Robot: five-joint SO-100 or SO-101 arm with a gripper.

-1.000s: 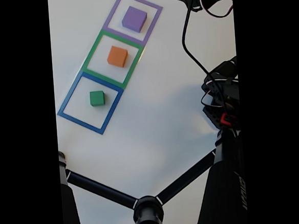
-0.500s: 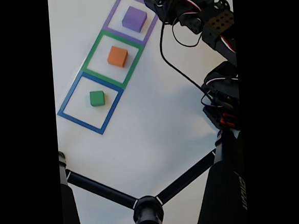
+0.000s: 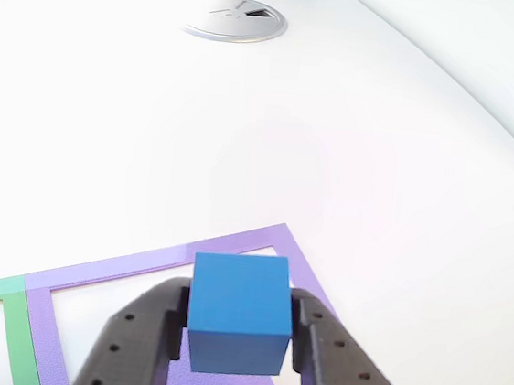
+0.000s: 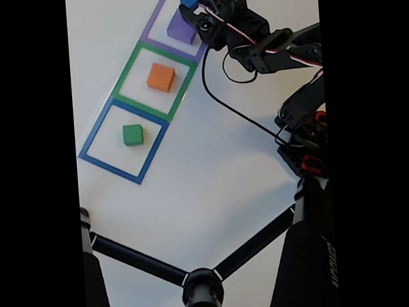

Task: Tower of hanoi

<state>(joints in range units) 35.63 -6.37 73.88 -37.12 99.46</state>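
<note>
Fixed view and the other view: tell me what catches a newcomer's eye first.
The blue cube stands out, pinched between the black fingers of the gripper and held above the purple square outline. In the fixed view, three outlines run in a diagonal row: a purple block in the purple one, an orange block in the green outline, a green block in the blue outline.

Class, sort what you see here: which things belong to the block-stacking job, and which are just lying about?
Job:
end effector shut on blue cube
purple cube
orange cube
green cube
purple, green and blue square outlines

Lying about:
black tripod
grey cable grommet
</note>
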